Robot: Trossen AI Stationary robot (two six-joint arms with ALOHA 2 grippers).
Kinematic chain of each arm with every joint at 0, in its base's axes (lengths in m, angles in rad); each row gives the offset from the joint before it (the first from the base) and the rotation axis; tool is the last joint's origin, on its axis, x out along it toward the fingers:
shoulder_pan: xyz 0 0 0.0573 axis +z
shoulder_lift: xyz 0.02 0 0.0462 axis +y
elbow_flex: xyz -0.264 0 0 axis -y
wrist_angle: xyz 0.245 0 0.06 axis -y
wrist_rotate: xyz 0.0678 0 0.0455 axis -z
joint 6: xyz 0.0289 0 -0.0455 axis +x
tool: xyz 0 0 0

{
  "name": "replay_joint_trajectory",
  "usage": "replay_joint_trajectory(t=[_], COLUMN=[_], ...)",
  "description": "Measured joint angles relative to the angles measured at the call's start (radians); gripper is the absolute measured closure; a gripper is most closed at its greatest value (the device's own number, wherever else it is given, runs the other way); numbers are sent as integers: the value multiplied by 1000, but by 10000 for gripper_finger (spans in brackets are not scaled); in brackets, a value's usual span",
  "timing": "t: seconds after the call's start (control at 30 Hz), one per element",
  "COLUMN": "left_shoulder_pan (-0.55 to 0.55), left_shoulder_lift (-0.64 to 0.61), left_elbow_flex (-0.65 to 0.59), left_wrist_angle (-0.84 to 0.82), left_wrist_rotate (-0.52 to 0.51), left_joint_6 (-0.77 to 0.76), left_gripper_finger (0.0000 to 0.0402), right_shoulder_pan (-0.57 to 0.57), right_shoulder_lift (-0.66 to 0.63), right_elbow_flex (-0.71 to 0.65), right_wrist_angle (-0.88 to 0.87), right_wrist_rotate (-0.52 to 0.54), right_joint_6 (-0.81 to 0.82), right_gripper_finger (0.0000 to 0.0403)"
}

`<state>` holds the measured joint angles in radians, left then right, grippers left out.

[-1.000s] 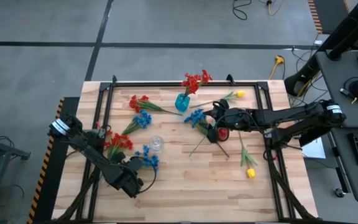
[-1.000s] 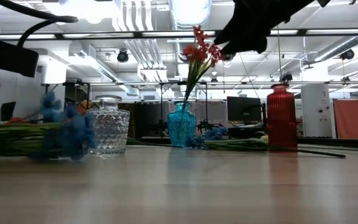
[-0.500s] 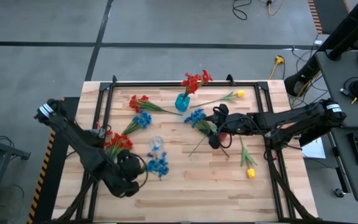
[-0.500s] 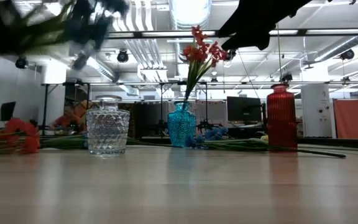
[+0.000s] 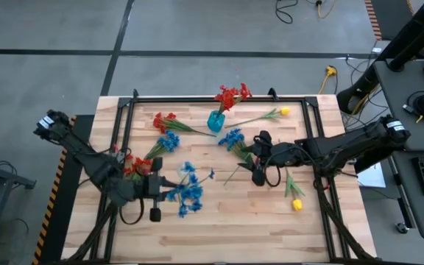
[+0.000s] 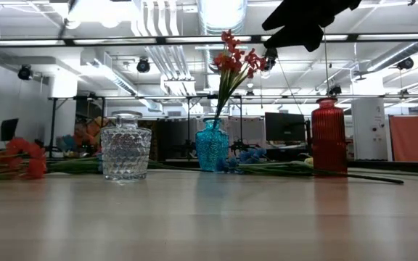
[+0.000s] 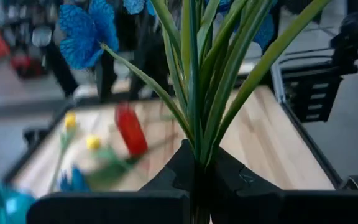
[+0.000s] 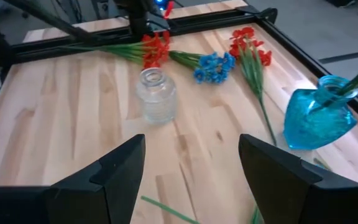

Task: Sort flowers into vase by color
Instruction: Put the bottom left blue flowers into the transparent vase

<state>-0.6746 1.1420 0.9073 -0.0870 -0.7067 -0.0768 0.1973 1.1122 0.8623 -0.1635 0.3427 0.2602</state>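
My left gripper (image 5: 160,193) is shut on a blue flower (image 5: 190,188), held high above the table's near left part; its heads (image 7: 82,31) and green leaves fill the left wrist view. The flower hides the clear glass vase in the high view; the vase shows in the right wrist view (image 8: 156,93) and the low view (image 6: 125,152). A blue vase (image 5: 216,120) holds red flowers (image 5: 230,94). My right gripper (image 5: 258,163) is open and empty above the red vase (image 6: 329,138). My left gripper pinches the blue flower's green stalk (image 7: 197,163) between its two fingers, below the leaves. The fingers lie about level, pointing toward the table's right side, and the stalk runs on along them. The flower is lifted clear of the table.
Loose flowers lie on the table: red (image 5: 164,120), blue (image 5: 169,140) and red (image 5: 140,165) at the left, blue (image 5: 232,138) in the middle, yellow at the far right (image 5: 284,111) and near right (image 5: 297,205). A black frame (image 5: 197,98) rims the table.
My left gripper has lifted the blue flower off the table and carried it up and a little toward the far edge; the flower now hangs over the clear vase. My right gripper has drifted a little toward the near edge, over the red vase.
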Motion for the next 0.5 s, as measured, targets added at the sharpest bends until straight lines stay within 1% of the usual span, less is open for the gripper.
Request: replay_joint_trajectory(t=[0.1,0.2,0.27,0.4,0.5], left_shoulder_pan=[52,111,146,204,238], left_shoulder_lift=[-23,-44,-57,-71,-69], left_elbow_flex=[-36,-108,-173,-304,-387], left_wrist_angle=[103,259,391,731,885], left_wrist_rotate=[46,91,119,122,117], left_joint_6=[102,185,235,301,314], left_gripper_finger=[400,400,400,401,401], right_shoulder_pan=[18,35,44,58,61], right_shoulder_lift=[0,0,0,0,1], right_elbow_flex=[0,0,0,0,0], right_wrist_angle=[-5,-18,-16,-10,-2], right_wrist_rotate=[0,0,0,22,35], right_joint_6=[18,30,31,36,36], right_gripper_finger=[152,152,152,152,152])
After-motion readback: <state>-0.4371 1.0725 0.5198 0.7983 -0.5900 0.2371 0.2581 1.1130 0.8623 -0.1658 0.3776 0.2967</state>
